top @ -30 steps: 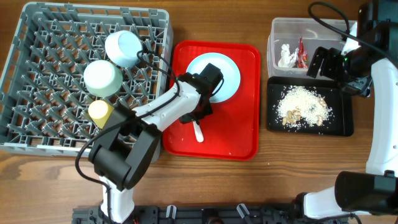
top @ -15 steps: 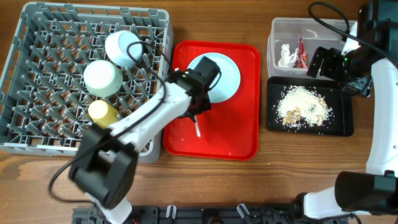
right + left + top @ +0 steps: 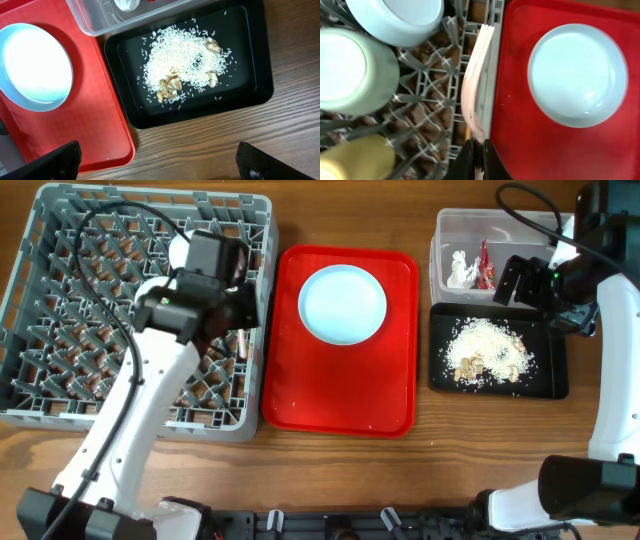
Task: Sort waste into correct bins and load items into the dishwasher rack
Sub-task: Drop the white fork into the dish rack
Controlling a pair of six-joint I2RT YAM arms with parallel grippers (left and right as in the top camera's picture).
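My left gripper (image 3: 479, 156) is shut on the handle of the white plastic fork (image 3: 474, 80). It holds the fork over the right edge of the grey dishwasher rack (image 3: 60, 395), and the fork also shows from overhead (image 3: 240, 343). In the rack stand the pale-blue bowl (image 3: 395, 17), the light-green bowl (image 3: 350, 70) and the yellow cup (image 3: 350, 160). The pale-blue plate (image 3: 343, 303) lies on the red tray (image 3: 340, 400). My right gripper (image 3: 530, 280) is open and empty above the bins. The chopsticks are not in view.
The clear tub (image 3: 445, 230) at the back right holds the white tissue (image 3: 460, 270) and the red-and-white wrapper (image 3: 485, 265). In front of it the black tray (image 3: 550, 385) holds rice crumbs (image 3: 485, 352). My left arm hides most of the bowls from overhead.
My left gripper has lifted the fork off the red tray and carried it left to the rack's right edge. The plate now shows fully. The right arm has not moved.
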